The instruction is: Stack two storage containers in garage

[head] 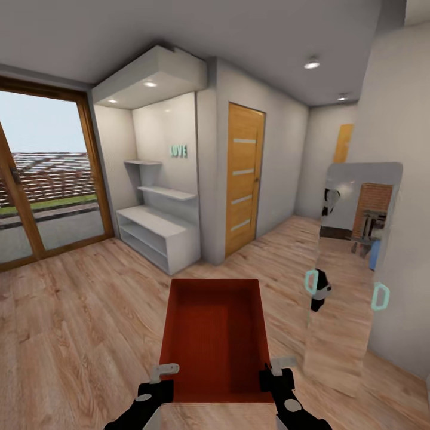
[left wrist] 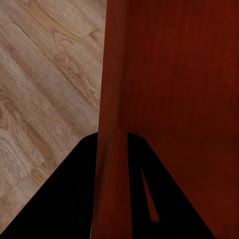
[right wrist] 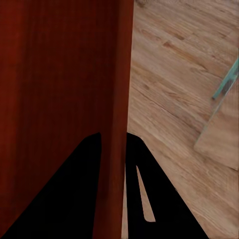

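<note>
With both arms out in front, I have one storage container [head: 214, 334] held above the wood-plank floor [head: 77, 322], the left tool [head: 160, 382] clamped on its left wall and the right tool [head: 276, 376] on its right wall. A wooden door [head: 243, 179] stands ahead, a mirror [head: 349, 275] at right.
</note>
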Robot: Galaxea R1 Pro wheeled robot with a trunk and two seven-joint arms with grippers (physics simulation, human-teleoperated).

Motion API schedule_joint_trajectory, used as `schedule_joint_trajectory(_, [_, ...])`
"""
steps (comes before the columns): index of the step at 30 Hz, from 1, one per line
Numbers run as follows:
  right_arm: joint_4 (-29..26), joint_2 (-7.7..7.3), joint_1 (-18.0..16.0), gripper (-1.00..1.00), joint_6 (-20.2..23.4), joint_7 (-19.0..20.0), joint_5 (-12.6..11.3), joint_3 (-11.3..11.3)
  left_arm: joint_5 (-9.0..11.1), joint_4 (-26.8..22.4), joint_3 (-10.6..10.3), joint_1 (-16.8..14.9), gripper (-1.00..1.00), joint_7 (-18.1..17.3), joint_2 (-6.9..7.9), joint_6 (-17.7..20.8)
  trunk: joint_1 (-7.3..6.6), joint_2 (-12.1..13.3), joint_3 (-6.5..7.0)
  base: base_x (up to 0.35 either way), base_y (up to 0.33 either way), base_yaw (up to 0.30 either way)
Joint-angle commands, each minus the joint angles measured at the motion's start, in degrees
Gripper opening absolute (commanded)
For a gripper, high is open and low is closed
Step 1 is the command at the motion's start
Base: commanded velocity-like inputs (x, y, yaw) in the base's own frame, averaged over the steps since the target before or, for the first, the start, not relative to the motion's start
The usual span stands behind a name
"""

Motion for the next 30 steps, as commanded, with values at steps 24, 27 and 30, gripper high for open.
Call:
schedule_joint_trajectory(24, [-0.1, -0.17, -0.1, -1.0, -3.9, -3.3, -0.5, -1.0, 0.6, 0.1, 0.7, 0.0, -1.0, 0.8, 0.36, 0.3, 0.04, -0.1, -0.09, 0.321, 0.0, 0.0])
schedule_joint_trajectory(27, [-0.1, -0.19, -0.1, -1.0, -3.9, -3.2, -0.4, -1.0, 0.6, 0.1, 0.7, 0.0, -1.0, 0.8, 0.36, 0.3, 0.04, -0.1, -0.09, 0.321, 0.0, -0.002])
schedule_joint_trajectory(30, [-0.1, -0.18, -0.1, -1.0, -3.9, -3.1, -0.2, -1.0, 0.6, 0.1, 0.7, 0.0, -1.0, 0.8, 0.36, 0.3, 0.04, -0.1, -0.06, 0.321, 0.0, -0.112])
